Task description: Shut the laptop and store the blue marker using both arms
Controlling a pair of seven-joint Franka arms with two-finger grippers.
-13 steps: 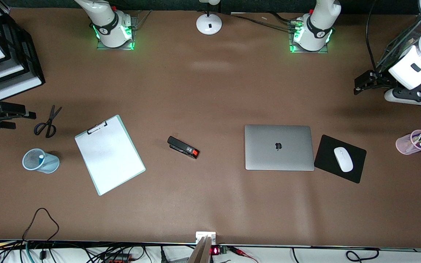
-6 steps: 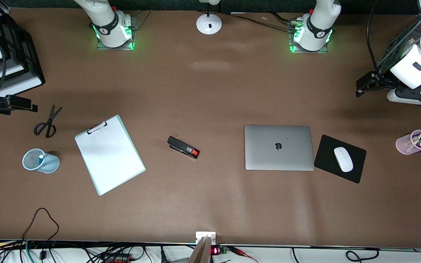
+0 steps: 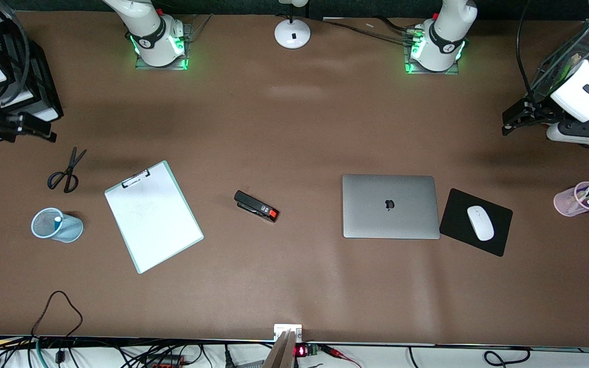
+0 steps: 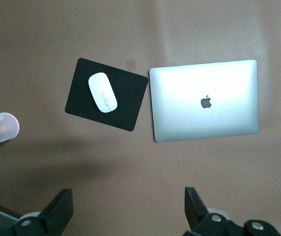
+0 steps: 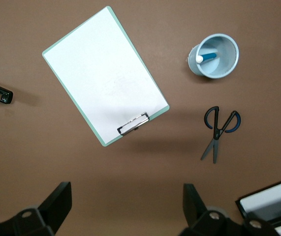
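So the whole scene sits on one big brown table (image 3: 294,128), matte, with faint creases and a couple of soft pale light patches toward 12 o'clock. At the 12 o'clock edge there's a white round lamp base (image 3: 292,33) with a thin stem going up out of frame, and a dark strip of backdrop (image 3: 366,7) runs along that edge. Over at about 10 o'clock a black stacked paper tray (image 3: 18,76) holds white sheets. Along the 6 o'clock edge it's a white ledge with a mess of black cables (image 3: 69,352), plus a small board with a red light (image 3: 302,351).
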